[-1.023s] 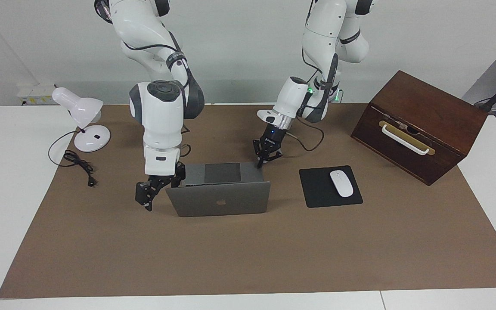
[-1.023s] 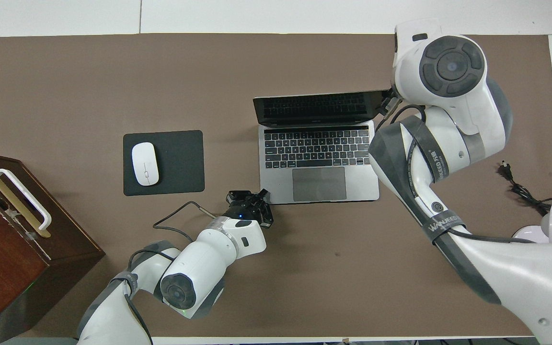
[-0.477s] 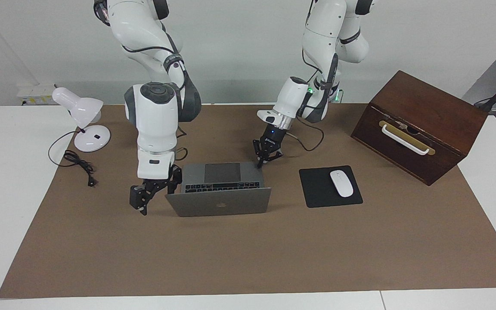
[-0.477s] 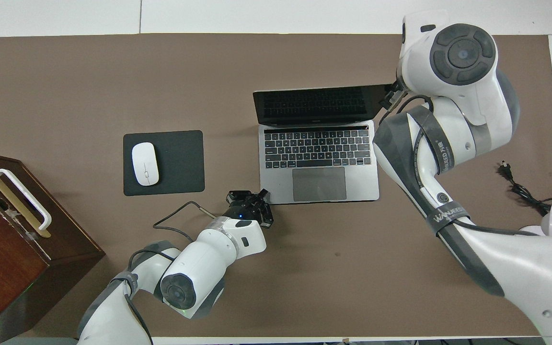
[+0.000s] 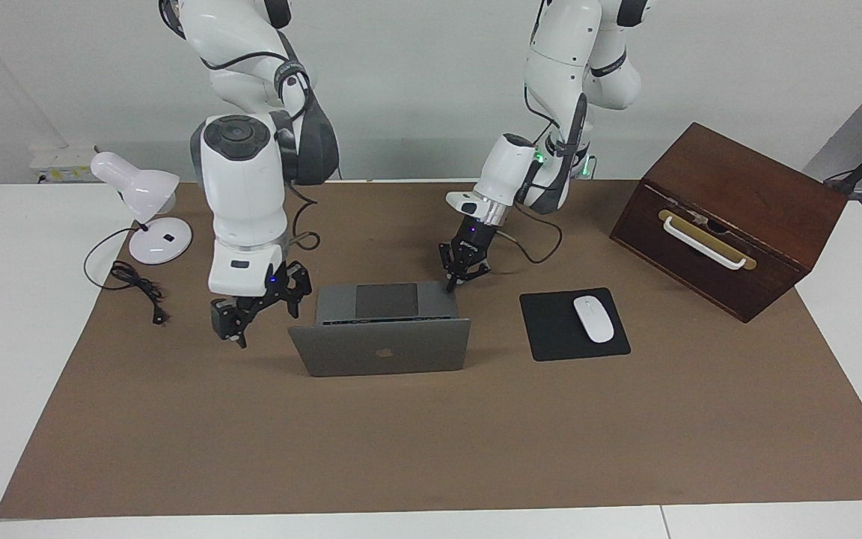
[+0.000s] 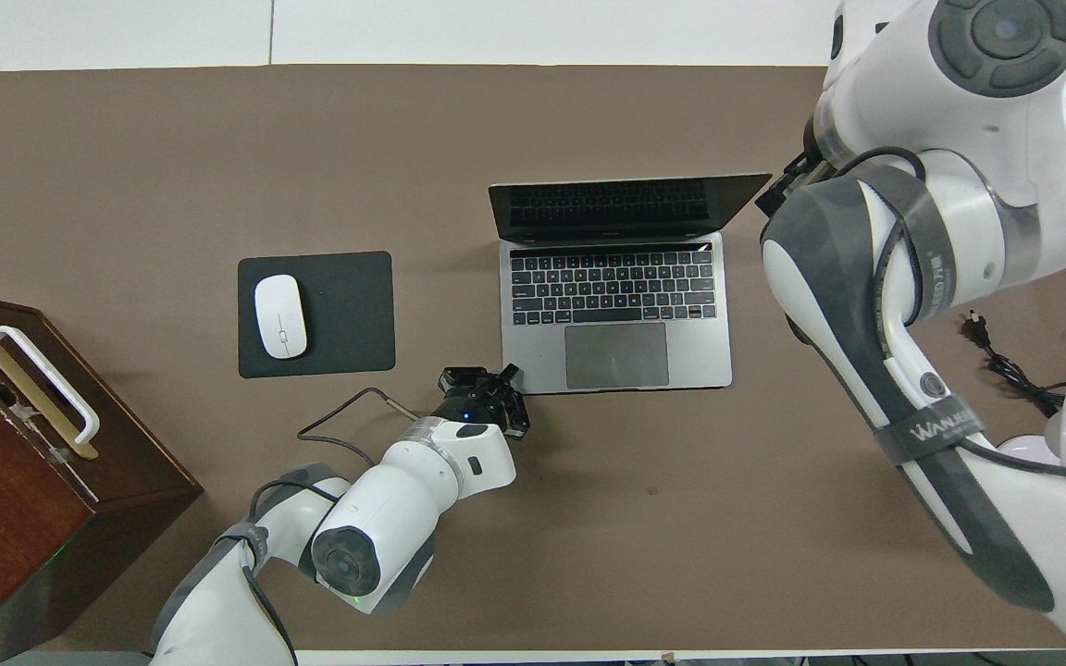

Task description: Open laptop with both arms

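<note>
**Laptop stands open on the mat**

Brown matting covers my table (image 5: pixel 431 449). From the facing view I see the laptop (image 5: pixel 382 348) open at mid-table, the left gripper (image 5: pixel 452 284) pinched together at its deck corner, the right gripper (image 5: pixel 240 335) up beside the lid, apart from it; whether its fingers are parted I cannot tell.

From overhead, the laptop (image 6: pixel 616 314) lies beside the mouse pad (image 6: pixel 348 314).
</note>
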